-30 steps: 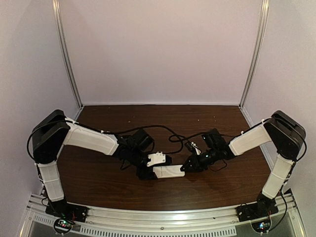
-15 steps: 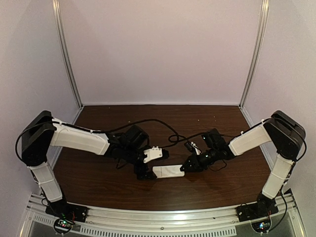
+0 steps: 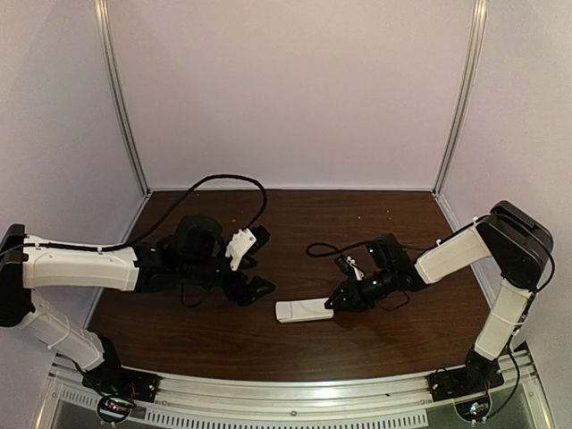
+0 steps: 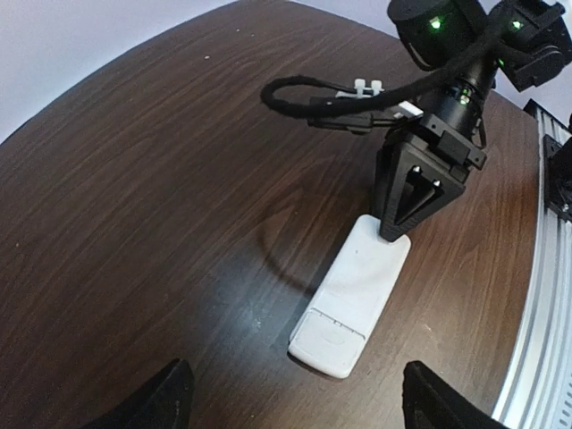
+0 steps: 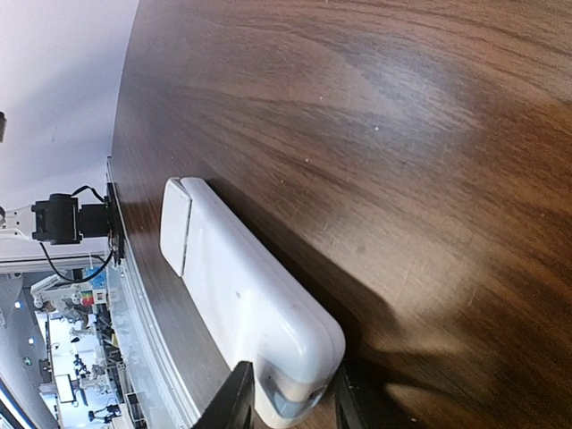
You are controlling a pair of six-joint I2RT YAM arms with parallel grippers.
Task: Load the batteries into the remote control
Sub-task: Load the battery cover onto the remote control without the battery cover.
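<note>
The left arm reaches in well above the surface from the far left. Its left end effector (image 3: 259, 261) has its two fingers (image 4: 166, 399) spread wide, holding nothing. It sits near the remote's left end, to the left and farther back, not touching it. A black cable (image 3: 223, 179) arches over this arm's wrist.

Near the middle of the dark wood-grain surface (image 3: 357, 223) lies the remote control (image 3: 304, 310). It lies flat with its plain white back up and its long axis running roughly left to right. In the left wrist view (image 4: 351, 295) a seam crosses the back near the end closest to that camera, marking off a short panel that sits flush with the body. The right wrist view (image 5: 241, 304) shows the same seam at the remote's far end. Its button face is turned down and cannot be seen.

The right end effector (image 3: 338, 302) is pinching the remote's right end. In the left wrist view the black fingertips come down onto that end (image 4: 395, 231). In the right wrist view the rounded end sits squeezed between the two fingers (image 5: 234, 402) at the bottom edge. The right arm slopes down to it from the right, its own black cable (image 3: 326, 248) looping just behind.
</note>
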